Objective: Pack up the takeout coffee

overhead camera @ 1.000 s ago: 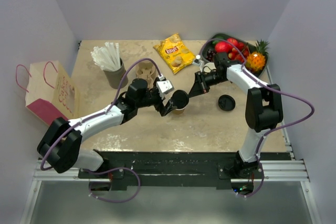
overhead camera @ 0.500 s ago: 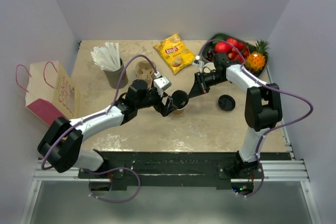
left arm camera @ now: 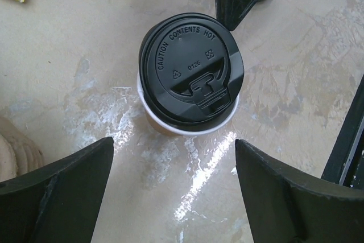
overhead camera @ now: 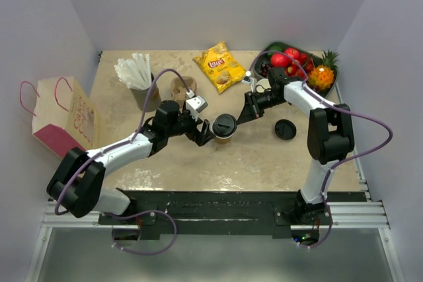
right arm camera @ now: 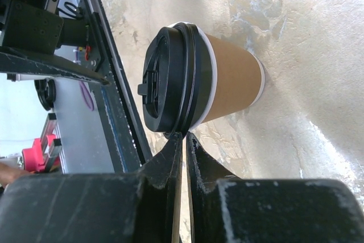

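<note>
Two grippers at the cup, neither gripping it. Nearest in, the left gripper (left arm camera: 172, 142) is spread wide with nothing in it. Both its fingers stop short of the takeout coffee (left arm camera: 190, 83), which stands upright just ahead at its 12 o'clock, near the centre of the table (overhead camera: 264, 163) in the top view. Opposite, the right gripper (right arm camera: 183, 136) is pinched to a thin slit and holds nothing, tips at the rim of the black lid (right arm camera: 168, 78); touching or just off, can't tell. From above it sits at the cup's 2 o'clock and the left gripper at the cup's 8 o'clock. The lid is on, but a white band of cup rim shows under it on one side, so it isn't fully snapped down. My read: capping is not done yet, and the step in hand is still fitting the lid on the cup. Once the lid is seated, the next move calls for the left jaws to advance until the tan wall sits between the pads, below the lid, then close gently, since a paper cup will likely crush. The right tips should back clear first so they don't tip it. After that, carry it level to the paper bag (overhead camera: 63, 120) at the cup's 9 o'clock, well apart at the table edge. The loose lid (overhead camera: 285, 129) at 3 o'clock isn't part of this.
</note>
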Controlling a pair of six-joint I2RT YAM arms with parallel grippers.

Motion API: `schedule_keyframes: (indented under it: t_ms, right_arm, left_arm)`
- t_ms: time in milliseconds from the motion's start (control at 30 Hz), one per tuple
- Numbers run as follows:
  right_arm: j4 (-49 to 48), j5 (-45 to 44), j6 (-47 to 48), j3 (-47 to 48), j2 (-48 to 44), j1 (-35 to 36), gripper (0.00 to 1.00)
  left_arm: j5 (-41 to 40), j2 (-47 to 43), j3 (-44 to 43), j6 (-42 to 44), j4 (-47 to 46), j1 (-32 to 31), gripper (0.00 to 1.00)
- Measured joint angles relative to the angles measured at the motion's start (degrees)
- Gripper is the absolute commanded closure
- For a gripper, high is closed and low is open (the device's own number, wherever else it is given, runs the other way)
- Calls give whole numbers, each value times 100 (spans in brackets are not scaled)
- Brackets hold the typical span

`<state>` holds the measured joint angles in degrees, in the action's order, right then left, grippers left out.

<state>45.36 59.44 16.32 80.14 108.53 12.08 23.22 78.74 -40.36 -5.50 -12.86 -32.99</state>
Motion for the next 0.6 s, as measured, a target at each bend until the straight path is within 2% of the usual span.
schedule_keyframes:
  t_ms: [600]
  right_arm:
    - [-44, -7, -33, 0, 105, 0, 90]
  left_arm:
    - [35, 356, 162, 17, -44, 59, 10]
